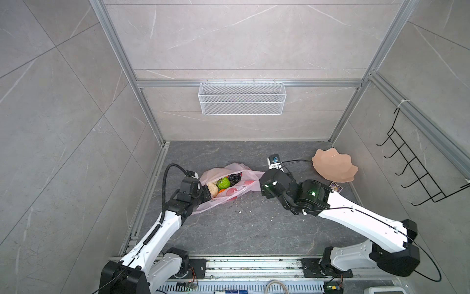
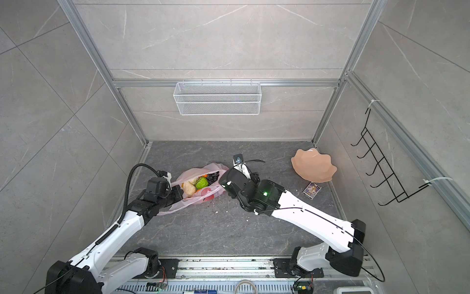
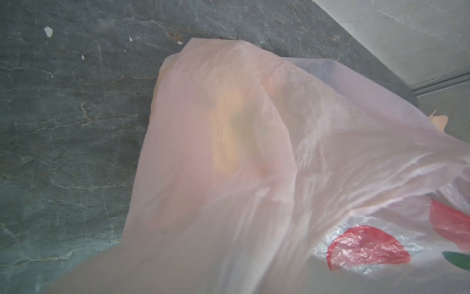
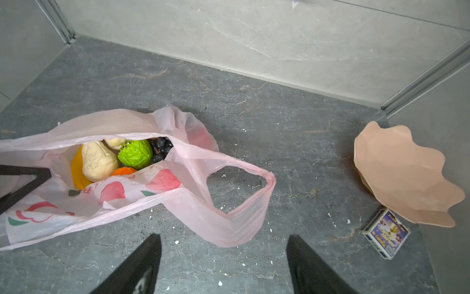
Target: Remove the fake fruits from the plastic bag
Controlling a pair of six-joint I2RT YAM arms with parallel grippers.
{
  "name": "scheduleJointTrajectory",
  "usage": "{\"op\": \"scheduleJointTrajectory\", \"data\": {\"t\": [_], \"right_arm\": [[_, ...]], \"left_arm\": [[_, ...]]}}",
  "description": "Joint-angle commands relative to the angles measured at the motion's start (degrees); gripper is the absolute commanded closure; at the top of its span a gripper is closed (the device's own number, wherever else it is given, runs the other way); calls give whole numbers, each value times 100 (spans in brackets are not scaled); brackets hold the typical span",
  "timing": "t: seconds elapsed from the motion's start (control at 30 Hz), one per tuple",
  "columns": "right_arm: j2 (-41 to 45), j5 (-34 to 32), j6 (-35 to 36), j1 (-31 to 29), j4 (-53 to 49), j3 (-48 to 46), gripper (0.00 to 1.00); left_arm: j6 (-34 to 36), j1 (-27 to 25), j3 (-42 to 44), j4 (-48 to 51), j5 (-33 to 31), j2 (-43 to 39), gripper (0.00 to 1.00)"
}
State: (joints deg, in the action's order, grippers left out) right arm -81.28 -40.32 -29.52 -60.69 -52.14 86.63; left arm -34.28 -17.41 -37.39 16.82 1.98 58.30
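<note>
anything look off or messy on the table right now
Yes. The peach dish looks tipped up against the side wall rather than lying flat, beside a small box. White flecks are scattered over the grey tabletop around the plastic bag, like crumbs or chipped bits.

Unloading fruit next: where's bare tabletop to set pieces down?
Free: the wide front stretch between the plastic bag and the base rail; also the back strip between bag and rear wall. Crowded: the right rear corner, holding the peach dish and small box.
</note>
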Motion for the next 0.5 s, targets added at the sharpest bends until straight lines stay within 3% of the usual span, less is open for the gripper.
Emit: {"op": "scheduleJointTrajectory", "data": {"t": [0.0, 0.47], "right_arm": [[-708, 164, 159, -31, -460, 395, 21], [-3363, 569, 315, 764, -1017, 2583, 24]], "left_arm": [[198, -61, 84, -64, -174, -143, 100], [236, -149, 244, -108, -123, -321, 100]]}}
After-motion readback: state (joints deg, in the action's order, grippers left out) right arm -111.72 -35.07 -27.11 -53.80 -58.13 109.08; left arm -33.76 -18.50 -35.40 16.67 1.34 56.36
